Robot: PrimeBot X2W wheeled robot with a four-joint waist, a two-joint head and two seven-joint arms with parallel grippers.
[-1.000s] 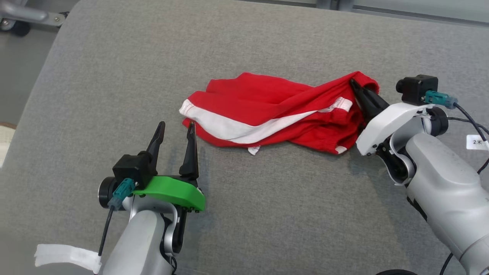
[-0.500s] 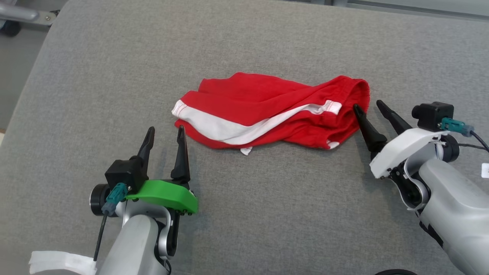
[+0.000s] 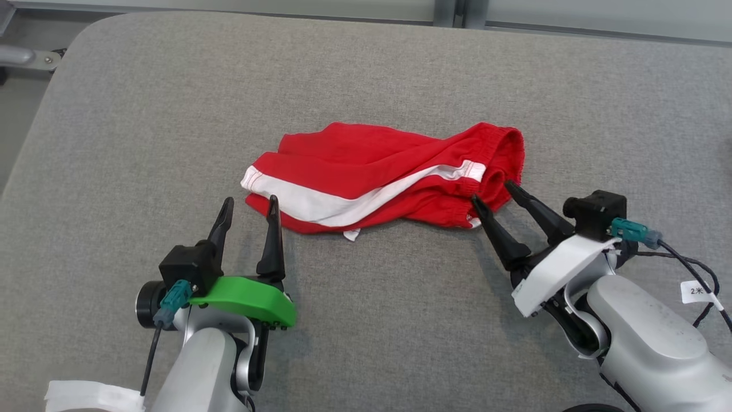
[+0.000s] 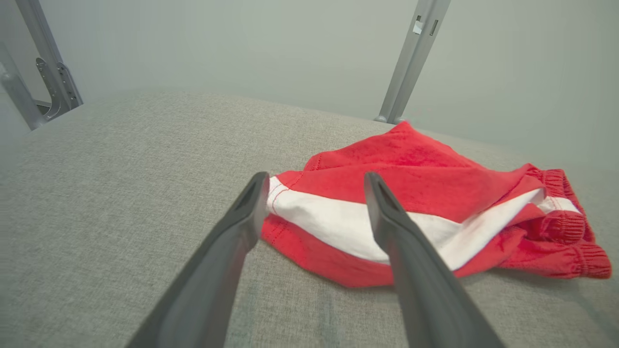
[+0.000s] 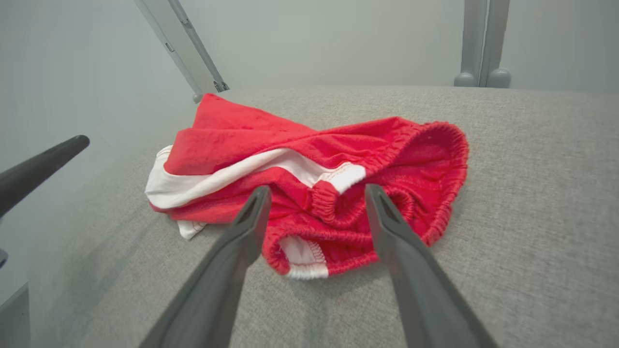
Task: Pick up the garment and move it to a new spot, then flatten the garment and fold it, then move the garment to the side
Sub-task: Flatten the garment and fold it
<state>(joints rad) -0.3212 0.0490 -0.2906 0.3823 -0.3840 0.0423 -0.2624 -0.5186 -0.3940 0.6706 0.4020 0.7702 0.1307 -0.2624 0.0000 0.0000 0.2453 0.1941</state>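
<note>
The garment [image 3: 377,171] is a pair of red shorts with a white side stripe, lying crumpled in the middle of the grey padded surface [image 3: 366,74]. Its elastic waistband faces my right gripper [image 3: 490,191], which stands open just short of that end with nothing between its fingers. The right wrist view has the waistband [image 5: 338,212] close in front of that gripper [image 5: 316,191]. My left gripper [image 3: 250,203] is open too, pointing at the garment's left hem. In the left wrist view the white stripe [image 4: 329,217] lies beyond the left gripper [image 4: 314,179].
A grey metal frame post [image 3: 449,11] and pale wall panels stand behind the surface's far edge. The surface's rounded left edge [image 3: 34,143] drops to the floor. A metal bracket [image 4: 53,82] stands at the far left. A cable with a white tag [image 3: 697,290] trails from the right arm.
My right gripper let go of the garment's waistband, opened and drew back toward me. The garment stayed crumpled. The head view shifted, so the scene sits lower and further left.
</note>
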